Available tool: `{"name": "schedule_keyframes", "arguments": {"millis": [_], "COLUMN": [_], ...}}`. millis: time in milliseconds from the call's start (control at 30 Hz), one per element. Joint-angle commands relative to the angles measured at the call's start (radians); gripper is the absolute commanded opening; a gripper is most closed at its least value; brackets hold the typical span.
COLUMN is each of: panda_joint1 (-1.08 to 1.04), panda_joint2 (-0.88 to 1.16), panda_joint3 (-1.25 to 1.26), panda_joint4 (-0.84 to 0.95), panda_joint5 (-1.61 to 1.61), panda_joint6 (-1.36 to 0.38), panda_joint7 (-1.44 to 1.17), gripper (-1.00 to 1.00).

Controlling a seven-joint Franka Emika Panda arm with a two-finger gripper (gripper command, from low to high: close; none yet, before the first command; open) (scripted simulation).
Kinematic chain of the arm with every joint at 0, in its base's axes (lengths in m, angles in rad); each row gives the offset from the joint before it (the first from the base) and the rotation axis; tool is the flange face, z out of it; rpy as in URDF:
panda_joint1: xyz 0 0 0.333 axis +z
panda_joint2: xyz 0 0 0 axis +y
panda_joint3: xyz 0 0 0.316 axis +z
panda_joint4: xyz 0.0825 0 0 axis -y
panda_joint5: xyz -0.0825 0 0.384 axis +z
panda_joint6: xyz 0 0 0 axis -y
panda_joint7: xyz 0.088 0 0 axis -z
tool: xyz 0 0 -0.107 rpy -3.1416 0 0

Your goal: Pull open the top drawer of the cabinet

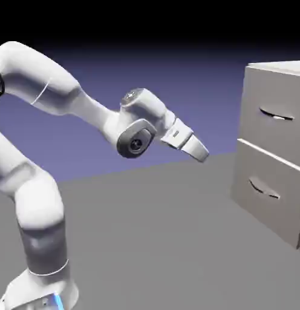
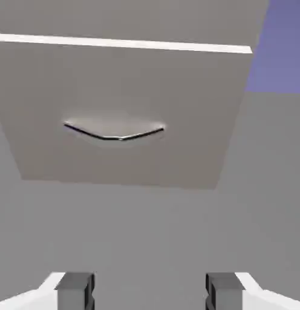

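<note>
The arm might grab the wrong handle.

The fingers (image 1: 202, 154) are wide open and hold nothing, well apart from the cabinet (image 1: 261, 85) on the right. They point down at the low drawer (image 2: 134, 91), so they could pull that one by mistake. The top drawer (image 1: 274, 130) is shut, flat and light grey, with a thin curved handle (image 1: 276, 114).
</note>
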Motion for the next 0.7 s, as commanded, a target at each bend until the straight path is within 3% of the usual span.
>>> {"name": "schedule_keyframes", "arguments": {"millis": [0,667], "panda_joint1": [-0.028,-0.592], "panda_joint2": [-0.007,-0.154], "panda_joint3": [0.024,0.510], "panda_joint4": [0.016,0.345], "panda_joint5": [0.044,0.913], "panda_joint6": [-0.005,-0.098], "panda_joint7": [-0.003,-0.073], "gripper": [0.00,0.00]}}
